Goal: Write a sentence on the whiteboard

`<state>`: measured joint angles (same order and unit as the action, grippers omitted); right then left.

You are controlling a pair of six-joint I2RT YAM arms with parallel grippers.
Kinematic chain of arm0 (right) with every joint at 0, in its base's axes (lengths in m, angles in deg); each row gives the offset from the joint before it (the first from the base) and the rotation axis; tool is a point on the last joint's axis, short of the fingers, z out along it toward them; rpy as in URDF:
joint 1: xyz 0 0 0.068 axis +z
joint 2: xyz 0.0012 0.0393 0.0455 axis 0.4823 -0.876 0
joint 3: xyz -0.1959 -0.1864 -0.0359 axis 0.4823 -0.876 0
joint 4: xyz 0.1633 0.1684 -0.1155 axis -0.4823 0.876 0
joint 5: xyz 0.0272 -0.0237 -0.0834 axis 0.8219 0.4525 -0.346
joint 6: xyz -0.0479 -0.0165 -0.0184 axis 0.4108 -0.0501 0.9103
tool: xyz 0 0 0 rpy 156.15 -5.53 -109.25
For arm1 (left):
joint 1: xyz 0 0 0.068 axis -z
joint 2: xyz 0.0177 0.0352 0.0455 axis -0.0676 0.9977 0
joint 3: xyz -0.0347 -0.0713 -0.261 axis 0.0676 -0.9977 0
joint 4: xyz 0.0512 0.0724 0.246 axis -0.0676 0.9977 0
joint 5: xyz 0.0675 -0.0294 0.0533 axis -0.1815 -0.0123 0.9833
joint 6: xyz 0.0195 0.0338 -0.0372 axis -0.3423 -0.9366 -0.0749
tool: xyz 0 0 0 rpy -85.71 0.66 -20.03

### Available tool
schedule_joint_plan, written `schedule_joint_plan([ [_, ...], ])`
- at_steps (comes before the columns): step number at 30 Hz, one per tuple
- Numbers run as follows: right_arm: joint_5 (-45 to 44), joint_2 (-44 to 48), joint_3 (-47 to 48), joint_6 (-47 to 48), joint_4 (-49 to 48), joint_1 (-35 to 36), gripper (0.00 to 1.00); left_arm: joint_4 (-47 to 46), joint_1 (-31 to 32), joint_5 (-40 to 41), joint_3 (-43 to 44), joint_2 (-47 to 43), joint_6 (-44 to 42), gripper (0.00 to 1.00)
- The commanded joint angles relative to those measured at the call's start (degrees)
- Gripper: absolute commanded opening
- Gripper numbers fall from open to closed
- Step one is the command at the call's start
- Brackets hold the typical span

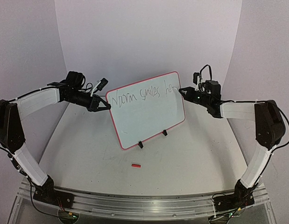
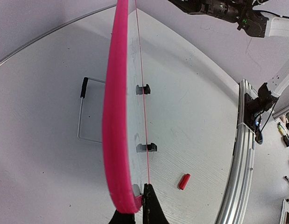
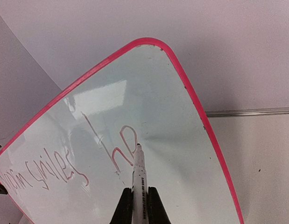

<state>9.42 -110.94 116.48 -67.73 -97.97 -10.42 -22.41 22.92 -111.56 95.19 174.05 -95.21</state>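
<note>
The whiteboard (image 1: 146, 109) is standing in the middle of the table (image 1: 191, 158), between the two arms. It is resting on its two black clip feet (image 1: 140, 144) and leaning back, with its lower edge running at an angle to the table's near edge.

The left gripper (image 1: 104, 106) is clamping the board's left edge. In the left wrist view the pink rim is sitting pinched between its fingers (image 2: 152, 207).

The right gripper (image 1: 184, 91) is gripping a marker (image 3: 138, 163) tightly between both fingers. The marker tip is touching the board's upper right area.

The sentence (image 1: 142, 94) is running in one line along the top of the board, reading roughly "Norm smiles he". The tip is sitting at the final "e".

A small red cap (image 1: 136, 165) is lying on the table in front of the board, apart from it.
</note>
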Motion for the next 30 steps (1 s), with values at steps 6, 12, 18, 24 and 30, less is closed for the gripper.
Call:
schedule_joint_plan([
  [6, -0.4, 1.7, 0.1, 0.2, -1.6, -0.3, 0.00, 1.3, 0.6, 5.3, -0.6, -0.1, -5.7, 0.00],
  [12, -0.4, 0.3, 1.4, 0.2, -1.5, -0.6, 0.00, 1.2, 0.6, 5.3, -0.7, -0.1, -5.7, 0.00],
  [18, -0.7, -1.1, 2.8, -0.2, -1.6, -1.1, 0.00, 1.2, 0.6, 5.2, -0.7, 0.0, -5.7, 0.00],
  [24, -0.5, -2.6, 4.2, -0.5, -1.6, -1.6, 0.00, 1.2, 0.6, 5.3, -0.6, 0.1, -5.7, 0.00],
  [30, 0.2, -3.3, 5.6, 0.0, -1.6, -1.9, 0.00, 1.2, 0.6, 5.2, -0.6, 0.3, -5.7, 0.00],
])
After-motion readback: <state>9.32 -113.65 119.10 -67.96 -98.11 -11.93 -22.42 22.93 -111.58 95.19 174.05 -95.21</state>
